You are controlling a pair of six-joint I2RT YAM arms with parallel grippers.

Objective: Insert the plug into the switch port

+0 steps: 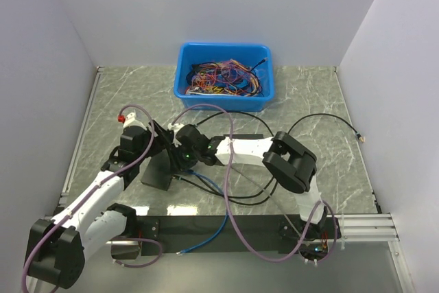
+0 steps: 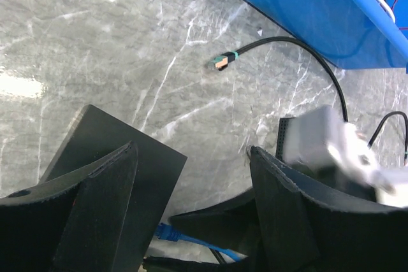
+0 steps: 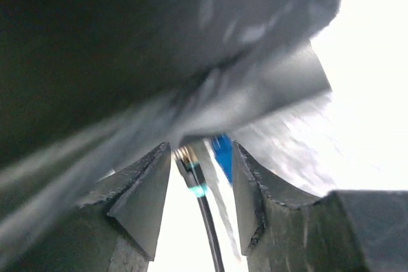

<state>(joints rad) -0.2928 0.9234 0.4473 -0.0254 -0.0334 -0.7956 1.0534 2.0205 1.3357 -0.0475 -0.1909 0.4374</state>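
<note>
The right claw is released, a finger on each side of the plug, whose tip meets a blurred dark surface. The left claw gapes over the tabletop, the dark switch box beneath one finger.

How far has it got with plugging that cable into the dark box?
Done, it seems: the right gripper has a teal-collared plug between its jaws, close to the dark box. In hand: the left gripper stands open at that box. Left: seating the plug; blur hides whether it is plugged in, or gripped. A second plug lies loose on the table.
</note>
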